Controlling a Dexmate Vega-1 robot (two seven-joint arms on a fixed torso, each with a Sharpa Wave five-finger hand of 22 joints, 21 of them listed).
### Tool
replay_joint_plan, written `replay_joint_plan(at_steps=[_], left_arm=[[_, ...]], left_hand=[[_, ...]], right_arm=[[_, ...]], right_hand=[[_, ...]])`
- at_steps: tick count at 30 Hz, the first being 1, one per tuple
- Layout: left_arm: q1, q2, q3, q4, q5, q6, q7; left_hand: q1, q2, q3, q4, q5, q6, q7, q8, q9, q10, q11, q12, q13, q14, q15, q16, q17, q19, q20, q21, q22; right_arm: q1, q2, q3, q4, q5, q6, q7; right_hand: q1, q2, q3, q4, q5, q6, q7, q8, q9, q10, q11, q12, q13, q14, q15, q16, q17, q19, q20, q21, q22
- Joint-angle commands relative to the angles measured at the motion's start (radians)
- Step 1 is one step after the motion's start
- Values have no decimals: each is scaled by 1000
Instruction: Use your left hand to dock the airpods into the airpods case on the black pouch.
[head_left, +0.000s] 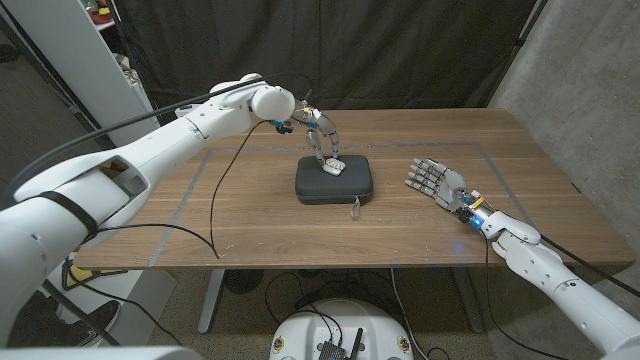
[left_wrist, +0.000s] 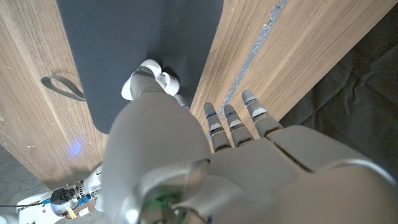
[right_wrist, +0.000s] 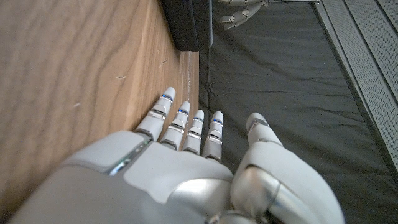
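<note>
While the left hand (head_left: 322, 135) pinches a small white airpods piece (left_wrist: 147, 79) just above the flat black zipped pouch (head_left: 333, 181), docking looks nearly but not visibly finished.

Overhead head view; close wrist views

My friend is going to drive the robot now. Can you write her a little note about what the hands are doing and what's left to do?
Left hand: over the pouch, fingers reaching down to the white case. Whether it holds an airpod can't be told.
Right hand: holds nothing, fingers apart, above the table to the right of the pouch.
Case: sits on top of the pouch, mid-table. In the left wrist view the thumb hides most of it.
Done: left hand is at the case.
Left: check the airpods are seated in the case, then lift the hand away.
</note>
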Motion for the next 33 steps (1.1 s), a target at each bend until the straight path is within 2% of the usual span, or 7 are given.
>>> replay_joint_plan(at_steps=[1,17,20,27,33], left_arm=[[6,-11,10,17,-2,-16,24],[34,-2,7,-9,-4,0,36],[39,1,4,-19,-2,5,39],[60,9,-6,-38,2,12,66],[83,21,-19,-58,12,16,106]], left_hand=[[15,6,0,-6,7,16,1,7,2,14,-3,7,0,6,-65,7,3,9,0,2,2],[42,19,4,-15,5,37,1,13,3,22,-4,11,1,15,-69,10,3,13,-4,5,4],[55,32,4,-16,0,81,1,26,5,32,-19,17,1,23,-74,12,3,12,-5,7,5],[58,48,3,-11,-5,122,2,36,7,50,-26,24,1,40,-88,17,4,16,-10,10,7],[78,61,2,-13,-14,186,1,51,10,78,-48,36,1,62,-99,21,2,29,-18,19,8]], right_arm=[[-16,6,8,-2,5,14,-5],[-43,5,18,-20,13,23,-14],[-47,4,20,-22,15,23,-14],[-54,1,21,-27,16,22,-13],[-54,0,20,-25,14,24,-9]], right_hand=[[4,0,5,2,6,7,-1,2,0,10,1,3,4,8,-62,6,2,5,7,7,2],[-7,-3,-1,9,3,12,1,3,0,14,1,5,4,12,-59,10,5,6,9,8,3],[-8,-3,-1,10,3,12,1,3,0,14,2,5,4,12,-60,10,5,6,10,8,3],[-9,-4,-2,10,3,12,1,3,0,15,2,5,4,12,-59,11,6,6,10,8,3],[-9,-4,-1,10,3,11,2,2,0,15,1,5,4,12,-59,11,6,6,10,8,3]])
